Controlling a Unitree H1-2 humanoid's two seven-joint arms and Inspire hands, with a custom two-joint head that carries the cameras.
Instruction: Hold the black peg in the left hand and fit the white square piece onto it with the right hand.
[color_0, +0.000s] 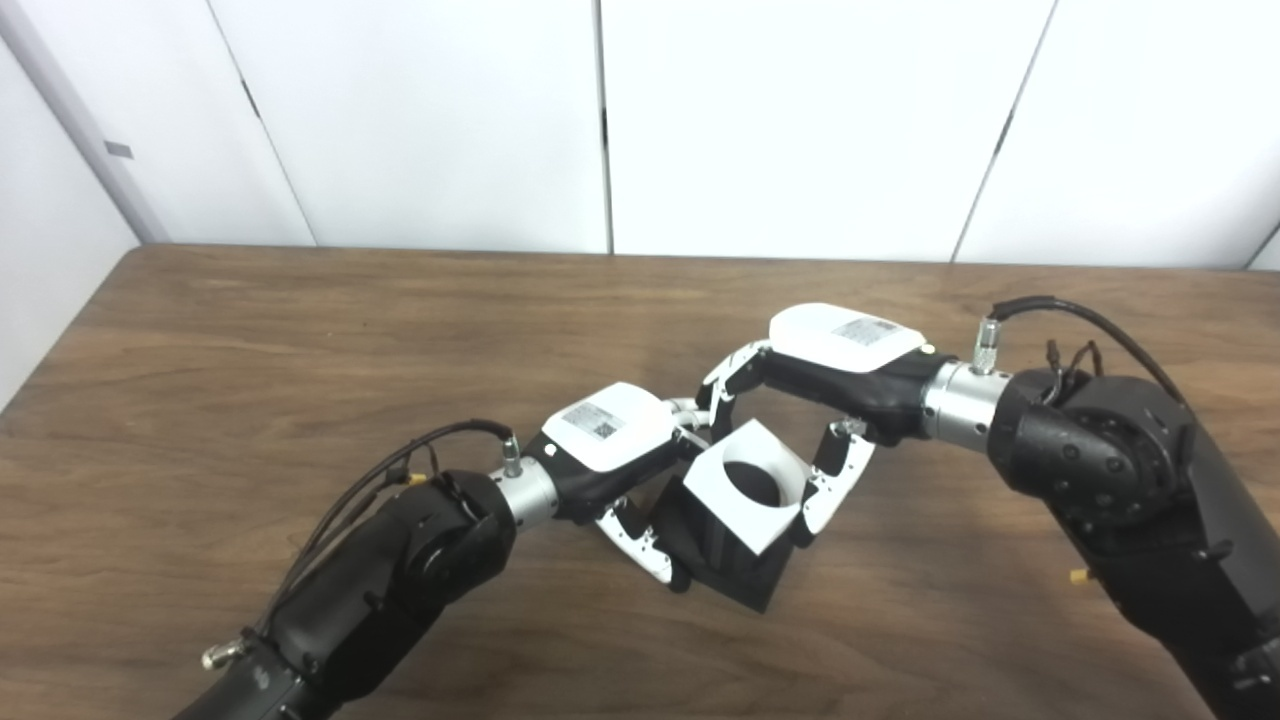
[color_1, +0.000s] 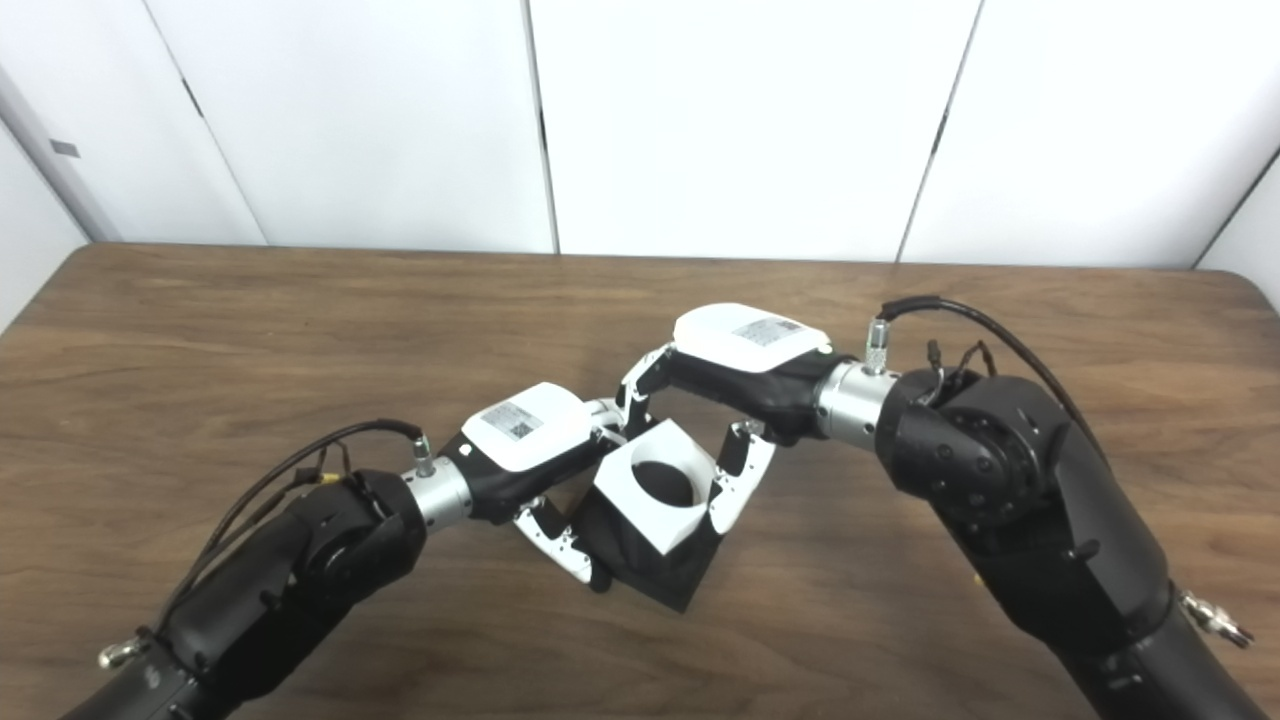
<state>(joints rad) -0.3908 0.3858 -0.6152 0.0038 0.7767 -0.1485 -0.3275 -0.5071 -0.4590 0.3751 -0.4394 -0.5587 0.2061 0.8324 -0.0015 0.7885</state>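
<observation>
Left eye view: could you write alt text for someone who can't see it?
Two robot arms meet over a wooden table: the left hand grips a black block, while the right hand holds a white square piece with a round hole against its top. White wall panels stand behind.

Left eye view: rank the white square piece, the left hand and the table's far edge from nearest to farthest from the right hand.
1. White square piece: between the fingers of the right hand, just below its palm.
2. Left hand: down-left, on the piece's other side, holding the black peg.
3. Table's far edge: well beyond both hands, along the wall.
</observation>
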